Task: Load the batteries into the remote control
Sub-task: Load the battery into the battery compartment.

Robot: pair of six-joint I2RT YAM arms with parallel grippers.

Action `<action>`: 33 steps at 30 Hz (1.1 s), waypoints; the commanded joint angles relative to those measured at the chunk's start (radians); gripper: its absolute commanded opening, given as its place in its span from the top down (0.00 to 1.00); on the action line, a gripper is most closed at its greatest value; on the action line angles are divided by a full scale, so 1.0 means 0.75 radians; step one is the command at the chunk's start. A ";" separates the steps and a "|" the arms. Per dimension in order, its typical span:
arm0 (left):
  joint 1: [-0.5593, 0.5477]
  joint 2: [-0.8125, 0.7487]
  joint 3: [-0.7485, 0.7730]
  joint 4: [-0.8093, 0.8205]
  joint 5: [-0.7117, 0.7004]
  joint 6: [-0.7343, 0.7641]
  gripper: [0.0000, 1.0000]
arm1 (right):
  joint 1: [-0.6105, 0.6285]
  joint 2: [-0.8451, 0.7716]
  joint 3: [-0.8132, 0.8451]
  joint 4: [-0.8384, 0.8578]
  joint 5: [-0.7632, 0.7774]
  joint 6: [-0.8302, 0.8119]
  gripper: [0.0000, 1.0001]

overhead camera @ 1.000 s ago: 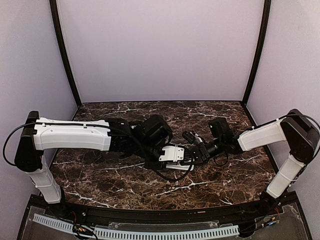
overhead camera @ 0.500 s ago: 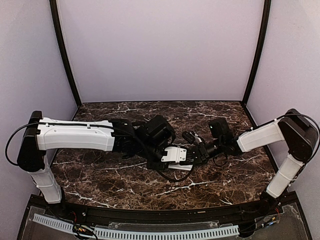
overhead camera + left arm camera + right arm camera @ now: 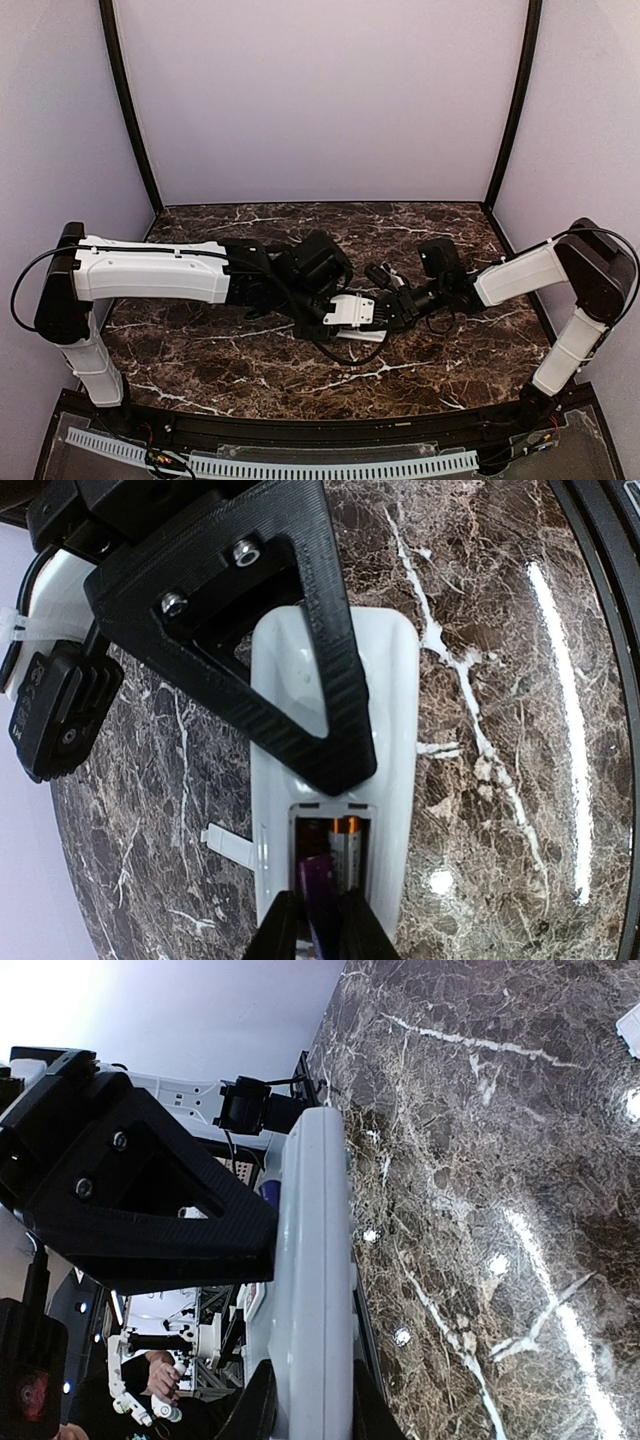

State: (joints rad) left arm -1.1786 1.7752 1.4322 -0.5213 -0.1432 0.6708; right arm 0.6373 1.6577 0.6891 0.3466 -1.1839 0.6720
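Observation:
The white remote control (image 3: 390, 710) lies back up over the marble, its compartment open. A silver battery (image 3: 348, 855) with an orange end sits in the right slot. My left gripper (image 3: 320, 912) is shut on a purple battery (image 3: 318, 885), whose tip is in the left slot. My right gripper (image 3: 305, 1410) is shut on the remote (image 3: 315, 1260) across its two faces; one of its fingers (image 3: 300, 680) lies on the back. In the top view both grippers (image 3: 362, 315) (image 3: 387, 311) meet mid-table over the remote (image 3: 362, 334).
The white battery cover shows from behind the remote's left edge. It lies on the dark marble table (image 3: 200, 350) further off. Lilac walls enclose the table on three sides.
My left gripper has shifted slightly right, closer to the right gripper. The remote and the right arm have hardly moved.

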 commanded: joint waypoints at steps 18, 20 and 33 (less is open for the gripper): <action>-0.002 0.012 0.024 -0.036 0.093 0.042 0.95 | 0.022 -0.003 -0.034 0.199 -0.118 0.059 1.00; -0.002 0.018 0.035 -0.038 0.102 0.043 0.95 | 0.023 -0.003 -0.034 0.207 -0.121 0.063 1.00; 0.002 -0.046 -0.009 0.019 0.024 -0.012 0.71 | 0.020 0.008 -0.060 0.227 -0.118 0.073 1.00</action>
State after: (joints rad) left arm -1.1820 1.7836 1.4532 -0.5148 -0.0967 0.6834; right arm 0.6411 1.6588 0.6525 0.4435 -1.2232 0.7280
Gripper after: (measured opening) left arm 0.280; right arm 0.176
